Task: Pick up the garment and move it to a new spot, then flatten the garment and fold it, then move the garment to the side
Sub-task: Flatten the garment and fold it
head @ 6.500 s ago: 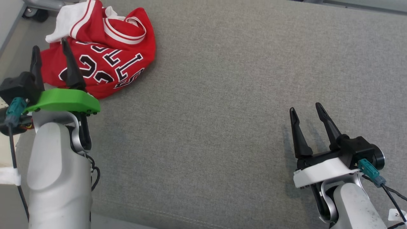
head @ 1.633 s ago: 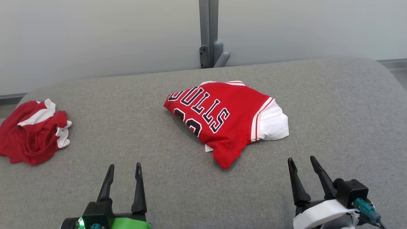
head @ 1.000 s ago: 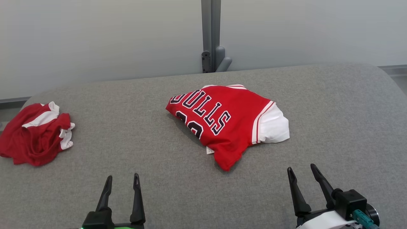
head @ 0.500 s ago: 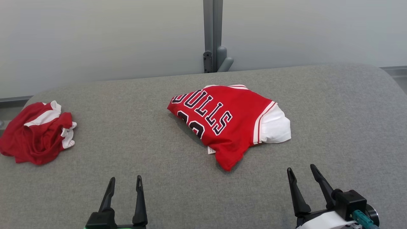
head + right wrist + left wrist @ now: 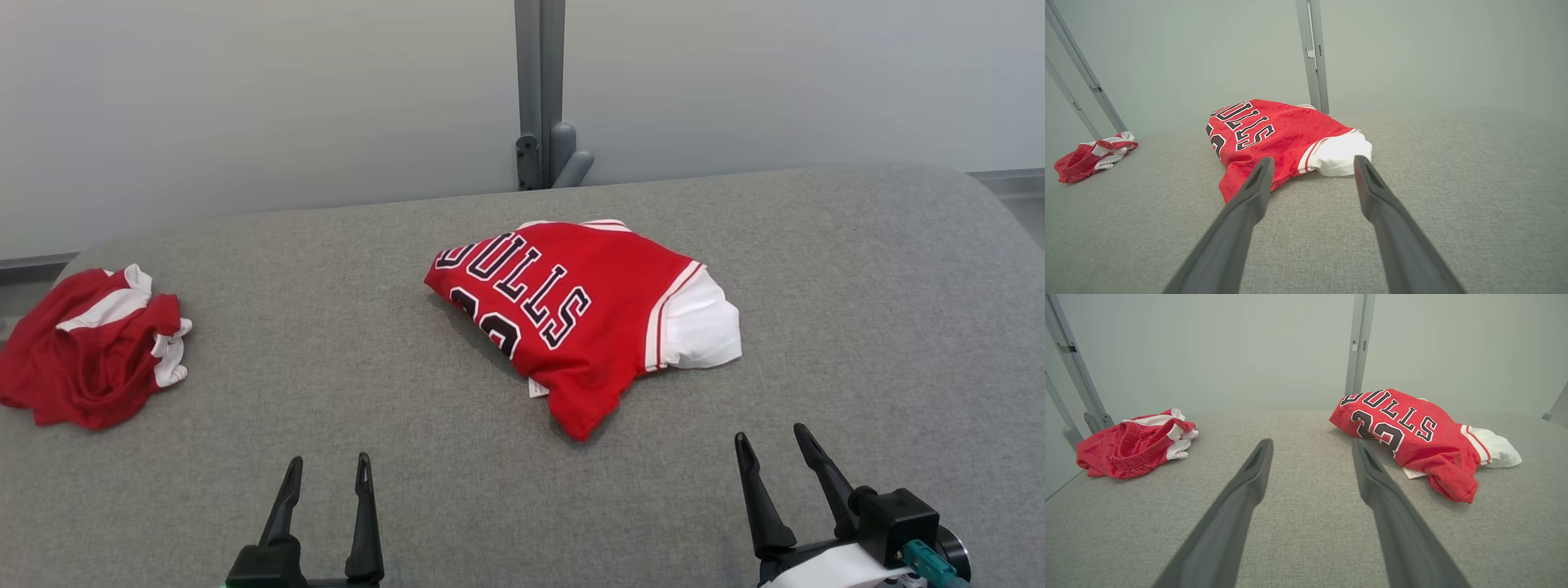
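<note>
Rumpled red-and-white basketball jersey (image 5: 571,318) mid-frame on grey fabric worktop (image 5: 857,269); left tool (image 5: 329,460), right tool (image 5: 771,434) released, empty. Flattening, folding, side-move judged pending.

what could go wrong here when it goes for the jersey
1. The Bulls jersey lies bunched in layers, so a pinch may catch just the top layer and lift it lopsided.
2. The red shorts at the left look alike; the left gripper, jaws open, might go for the wrong garment.
</note>
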Controlling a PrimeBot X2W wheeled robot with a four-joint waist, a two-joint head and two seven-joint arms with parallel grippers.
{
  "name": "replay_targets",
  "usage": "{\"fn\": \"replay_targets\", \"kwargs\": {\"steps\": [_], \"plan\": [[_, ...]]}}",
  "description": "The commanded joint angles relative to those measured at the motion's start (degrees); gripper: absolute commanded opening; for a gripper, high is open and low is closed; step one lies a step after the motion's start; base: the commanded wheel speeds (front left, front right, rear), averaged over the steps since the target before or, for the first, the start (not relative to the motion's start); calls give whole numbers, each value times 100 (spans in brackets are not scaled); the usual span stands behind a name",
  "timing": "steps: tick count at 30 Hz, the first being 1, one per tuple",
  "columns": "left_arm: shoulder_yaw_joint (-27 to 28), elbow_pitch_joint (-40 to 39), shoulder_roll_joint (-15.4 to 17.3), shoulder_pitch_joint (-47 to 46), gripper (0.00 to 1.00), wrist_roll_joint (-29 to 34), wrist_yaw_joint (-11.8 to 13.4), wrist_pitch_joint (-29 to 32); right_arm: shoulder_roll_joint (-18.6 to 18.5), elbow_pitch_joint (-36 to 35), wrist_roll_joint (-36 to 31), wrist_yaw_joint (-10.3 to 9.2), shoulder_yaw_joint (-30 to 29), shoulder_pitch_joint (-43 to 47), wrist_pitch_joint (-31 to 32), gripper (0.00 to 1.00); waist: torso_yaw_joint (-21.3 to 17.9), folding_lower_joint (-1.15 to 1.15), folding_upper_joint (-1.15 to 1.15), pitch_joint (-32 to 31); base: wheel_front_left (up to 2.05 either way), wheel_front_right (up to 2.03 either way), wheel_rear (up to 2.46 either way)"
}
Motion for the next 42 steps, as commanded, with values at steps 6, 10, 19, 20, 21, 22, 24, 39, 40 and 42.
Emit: {"fn": "replay_targets", "kwargs": {"steps": [6, 10, 19, 20, 21, 22, 24, 39, 40, 42], "plan": [[-11, 25, 3, 12, 100, 62, -34, -1, -11, 17, 26, 0, 5, 57, -20, 100, -21, 0, 0, -20, 0, 0, 0], [-24, 15, 3, 28, 100, 19, -8, -1, -11, 19, 48, 0, 31, 80, -20, 100, -37, 0, 0, -29, 0, 0, 0], [-244, 316, 3, -789, 100, -129, -125, -1, -11, 34, 5, 0, 196, -134, -20, 100, -499, 0, 0, 252, 0, 0, 0], [-318, 404, 3, -954, 100, -155, -153, 0, -11, 38, 5, 0, 186, -163, -20, 100, -581, 0, 0, 301, 0, 0, 0], [-384, 499, 3, -1110, 100, -206, -176, 0, -11, 45, 3, 0, 198, -190, -20, 100, -683, 0, 0, 355, 0, 0, 0], [-488, 616, 4, -1302, 100, -224, -205, 0, -11, 48, -2, 0, 185, -206, -20, 100, -770, 0, 0, 401, 0, 0, 0], [-676, 913, 5, -1699, 100, -359, -249, 1, -12, 62, -17, 0, 195, -248, -20, 100, -961, 0, 0, 503, 0, 0, 0], [-2440, 3248, 18, -5375, 100, -941, -300, 1272, -5, -14, 388, 0, 240, -937, -20, 100, -1899, 0, 0, 1937, 0, 0, 0], [-2604, 3328, 16, -5582, 100, -998, -323, 1462, -6, -21, 430, 0, 260, -995, -20, 100, -1952, 0, 0, 2036, 0, 0, 0], [-2917, 3490, 20, -5961, 100, -1125, -331, 1874, -6, -29, 541, 0, 291, -1078, -20, 100, -2052, 0, 0, 2191, 0, 0, 0]]}}
